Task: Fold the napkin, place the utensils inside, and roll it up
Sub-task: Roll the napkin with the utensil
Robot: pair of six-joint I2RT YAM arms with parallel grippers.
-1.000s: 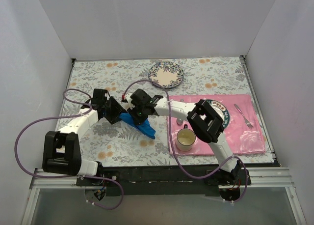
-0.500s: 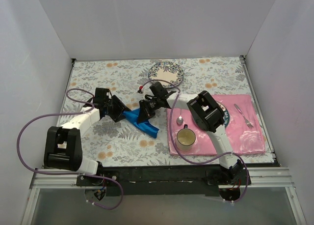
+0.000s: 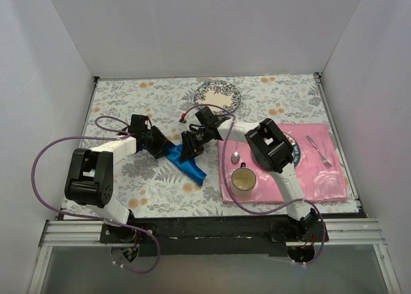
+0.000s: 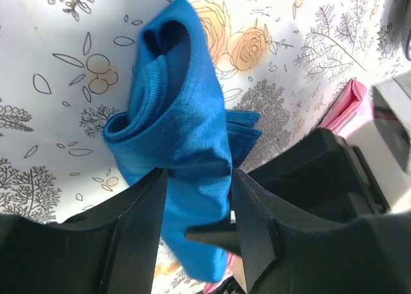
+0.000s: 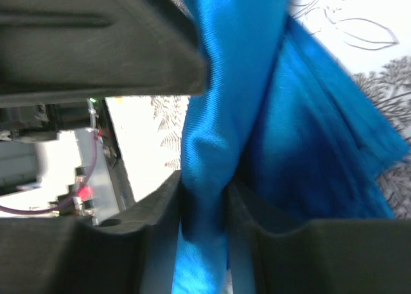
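Note:
The blue napkin [image 3: 190,167] lies as a loose roll on the floral tablecloth, left of the pink placemat [image 3: 324,178]. My left gripper [image 3: 164,146] meets its upper end from the left. In the left wrist view the napkin [image 4: 186,108] fills the gap between the fingers, so the left gripper [image 4: 196,181] is shut on it. My right gripper [image 3: 188,150] reaches it from the right, and in the right wrist view a fold of napkin [image 5: 302,146] lies between the right gripper's opening fingers. A spoon [image 3: 236,156] and a fork [image 3: 319,151] lie on the placemat. No knife shows.
A mug [image 3: 243,179] stands on the placemat's near left corner. A dark-rimmed plate [image 3: 295,146] sits on the placemat, partly under my right arm. A floral plate [image 3: 217,96] lies at the back centre. White walls close in the table on three sides.
My left arm has swung right and its gripper has closed in on the napkin's end. The right gripper has tilted almost in place and is now opening.

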